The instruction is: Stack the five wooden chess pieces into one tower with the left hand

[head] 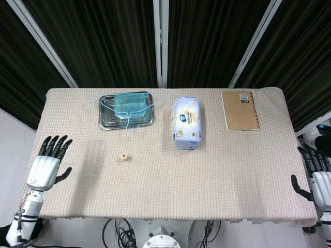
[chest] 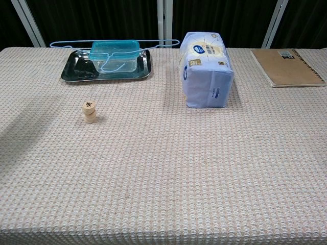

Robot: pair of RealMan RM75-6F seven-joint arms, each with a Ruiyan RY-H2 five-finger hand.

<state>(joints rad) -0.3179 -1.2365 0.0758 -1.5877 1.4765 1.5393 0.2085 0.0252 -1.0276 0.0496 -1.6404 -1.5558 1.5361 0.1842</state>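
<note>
Fingers of the left hand spread, clear of the round wooden tower.

My worktop wears a woven beige cloth. On it: a metal tray at eleven o'clock, a wipes pack at twelve, a notebook at one, stacked wooden pieces at nine.

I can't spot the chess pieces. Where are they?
Find the metal tray at the table's back left. Just in front of it, alone on bare cloth, stands a little wooden stack. It is the only pale wooden round thing, with a dark mark on top.
</note>
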